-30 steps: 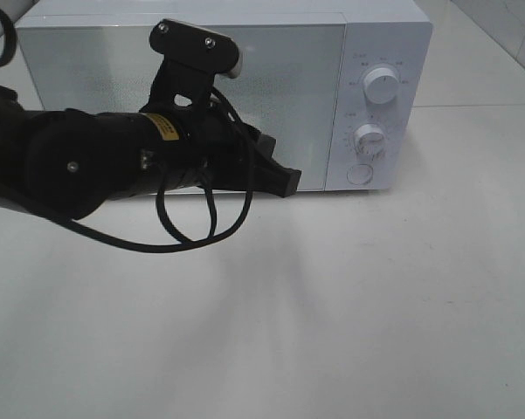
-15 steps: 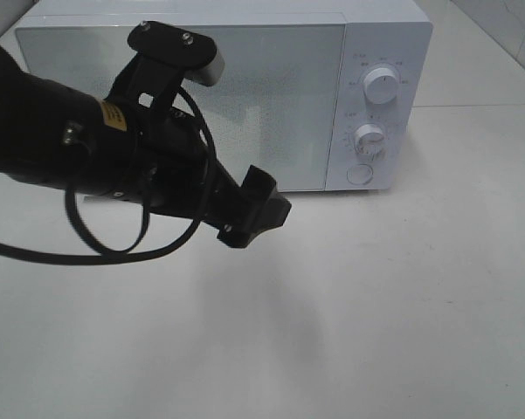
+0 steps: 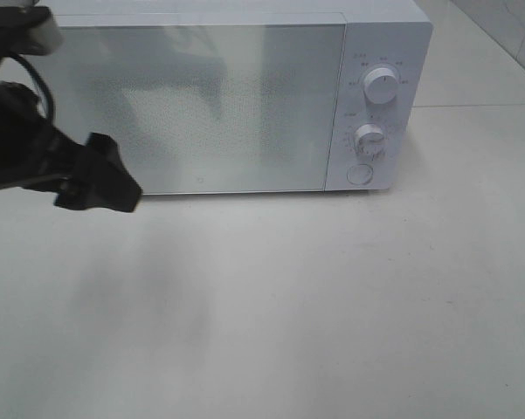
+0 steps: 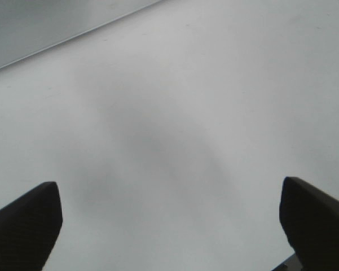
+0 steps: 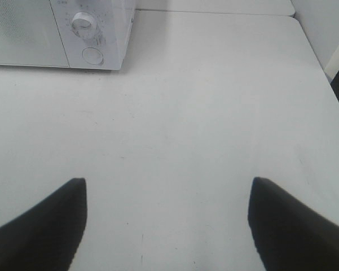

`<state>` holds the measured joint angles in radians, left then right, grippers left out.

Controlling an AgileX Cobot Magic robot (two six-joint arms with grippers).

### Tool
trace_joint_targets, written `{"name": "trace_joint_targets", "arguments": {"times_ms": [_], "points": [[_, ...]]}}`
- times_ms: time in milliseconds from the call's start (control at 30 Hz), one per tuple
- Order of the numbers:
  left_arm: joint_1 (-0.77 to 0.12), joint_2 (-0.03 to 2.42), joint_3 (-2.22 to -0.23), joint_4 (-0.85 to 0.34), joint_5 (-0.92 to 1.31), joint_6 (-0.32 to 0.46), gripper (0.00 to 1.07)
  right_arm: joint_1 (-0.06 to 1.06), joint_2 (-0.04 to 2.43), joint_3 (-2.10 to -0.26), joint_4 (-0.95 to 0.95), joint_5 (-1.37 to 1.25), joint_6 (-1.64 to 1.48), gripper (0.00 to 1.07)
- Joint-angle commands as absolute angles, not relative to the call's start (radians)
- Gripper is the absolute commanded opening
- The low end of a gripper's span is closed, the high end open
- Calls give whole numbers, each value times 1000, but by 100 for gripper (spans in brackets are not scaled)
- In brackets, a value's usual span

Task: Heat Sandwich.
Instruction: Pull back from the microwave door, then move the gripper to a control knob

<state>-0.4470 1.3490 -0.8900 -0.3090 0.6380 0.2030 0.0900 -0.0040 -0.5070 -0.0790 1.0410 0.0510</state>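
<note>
Kitchen-style lab bench: white microwave (image 3: 201, 96) with two dials on plain white tabletop (image 3: 332, 305)

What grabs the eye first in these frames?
The big white microwave at the back of the table, door shut, with two knobs on its right panel. Next, the black left gripper at the high view's left edge, jaws open and empty.

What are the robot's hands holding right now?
Nothing. The left gripper and the right gripper are both open and empty over the table.
</note>
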Motion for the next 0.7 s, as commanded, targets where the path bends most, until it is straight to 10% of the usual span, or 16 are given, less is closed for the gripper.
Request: {"name": "trace_joint_targets", "arguments": {"times_ms": [33, 433, 700], "points": [[-333, 1282, -863, -287, 693, 193, 104, 82, -31, -506, -80, 1036, 45, 76], [37, 1038, -754, -237, 812, 193, 104, 82, -31, -506, -80, 1036, 45, 76], [97, 802, -667, -212, 911, 173, 104, 82, -31, -506, -80, 1036, 45, 76]]}}
